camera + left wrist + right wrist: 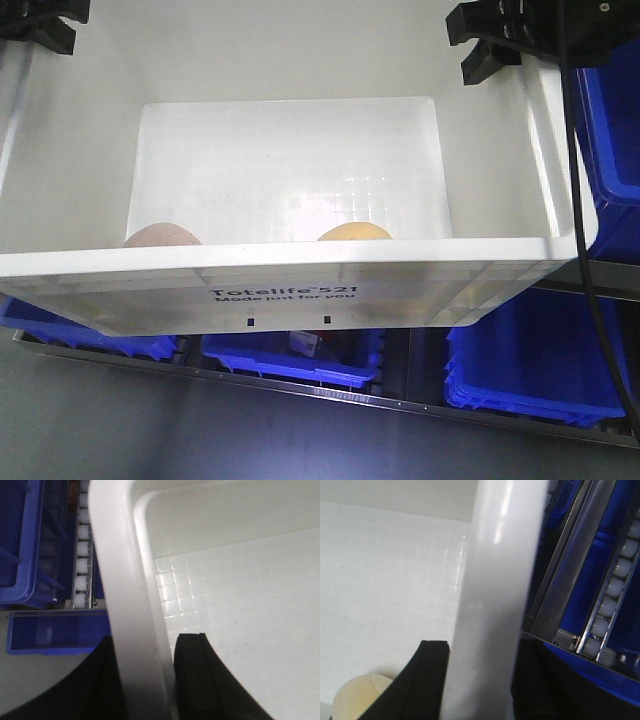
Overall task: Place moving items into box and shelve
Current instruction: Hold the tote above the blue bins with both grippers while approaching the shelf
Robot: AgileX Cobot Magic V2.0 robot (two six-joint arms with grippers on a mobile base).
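Blue bins are shelved below. White box, printed "Totelife 521 Made just for you", is clamped at its side rims by left gripper and right gripper. Pinkish potato left and yellow potato right are contained inside.

The rim of the white crate runs from 12 to 6 o'clock. The right gripper straddles it at 6, black fingers pressed on both sides. A pale yellow lump lies inside at 7. Blue bins and a roller rail sit at 3.
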